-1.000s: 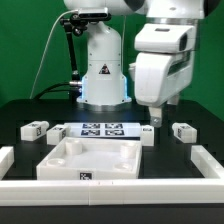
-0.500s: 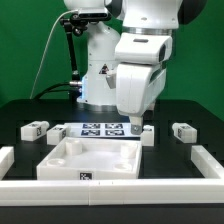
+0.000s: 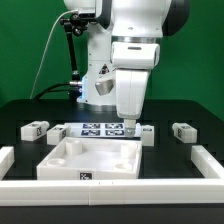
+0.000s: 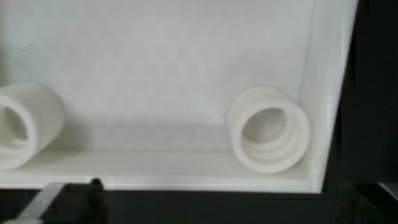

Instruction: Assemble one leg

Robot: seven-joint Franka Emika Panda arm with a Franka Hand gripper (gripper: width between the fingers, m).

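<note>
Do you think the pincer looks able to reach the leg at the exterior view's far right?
Probably yes: that leg lies alone with nothing over it, and the pincer hovers nearby.

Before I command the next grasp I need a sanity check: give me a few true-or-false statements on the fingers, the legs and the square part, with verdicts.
1. The gripper holds a leg. False: its fingers are spread open with nothing between them.
2. The left leg lies at the exterior view's left, apart from the square part. True.
3. The square part rests on top of the marker board. False: it lies in front of that board, nearer the camera.
4. The wrist view shows round sockets inside the square part. True.
5. No leg lies at the exterior view's right. False: the right leg lies there.
</note>
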